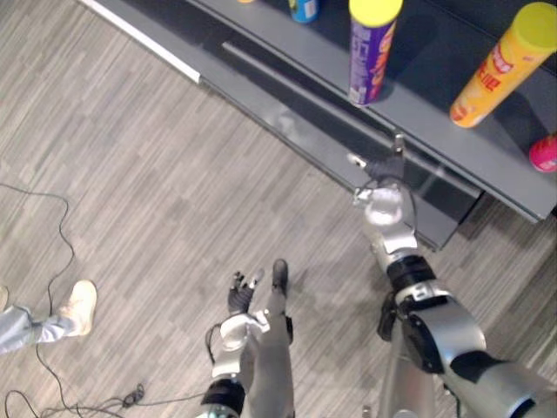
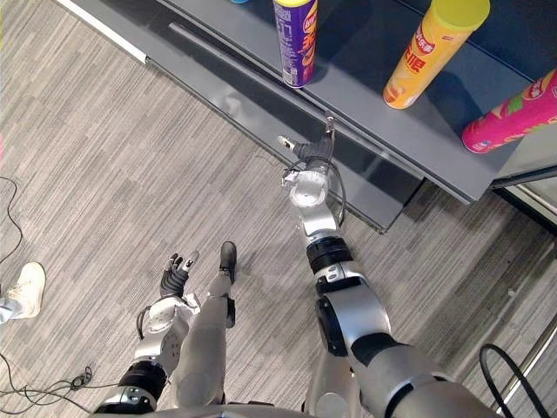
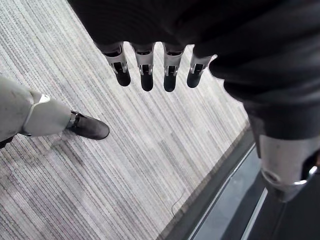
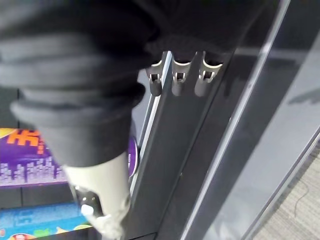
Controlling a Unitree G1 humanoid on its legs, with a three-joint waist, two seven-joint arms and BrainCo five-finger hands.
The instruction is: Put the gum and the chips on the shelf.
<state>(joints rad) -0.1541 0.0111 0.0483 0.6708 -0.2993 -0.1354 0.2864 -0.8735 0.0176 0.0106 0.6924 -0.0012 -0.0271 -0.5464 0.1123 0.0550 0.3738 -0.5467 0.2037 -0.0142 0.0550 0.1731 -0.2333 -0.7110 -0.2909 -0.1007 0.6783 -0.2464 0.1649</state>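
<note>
Floor: grey striped carpet (image 1: 157,174) covers the near and left part of the scene; a dark grey shelf (image 1: 426,74) runs slantwise across the far right.
Purple chips can: the purple chips can (image 1: 372,52) with a yellow lid stands upright on the shelf, near its front edge.
Orange chips can: the orange chips can (image 1: 500,65), also yellow-lidded, stands upright on the same board, to the right of the purple one and well apart from it.
Pink can: the pink can (image 2: 513,111) is on the shelf further right; whether it stands or lies I cannot tell.
Blue container: a blue container (image 1: 304,9) sits at the far edge, left of the purple can, too cut off to identify.
Gum: I cannot pick it out with certainty.
Right hand: the right hand (image 1: 383,174) reaches to the shelf's front edge, just below the purple can, its fingers (image 4: 179,82) straight and spread, holding nothing.
Left hand: the left hand (image 1: 242,292) hangs low over the carpet, near side, its fingers (image 3: 146,75) relaxed and apart, empty.
Person: a pale shoe (image 1: 78,305) and a blue trouser leg show on the carpet at the far left.
</note>
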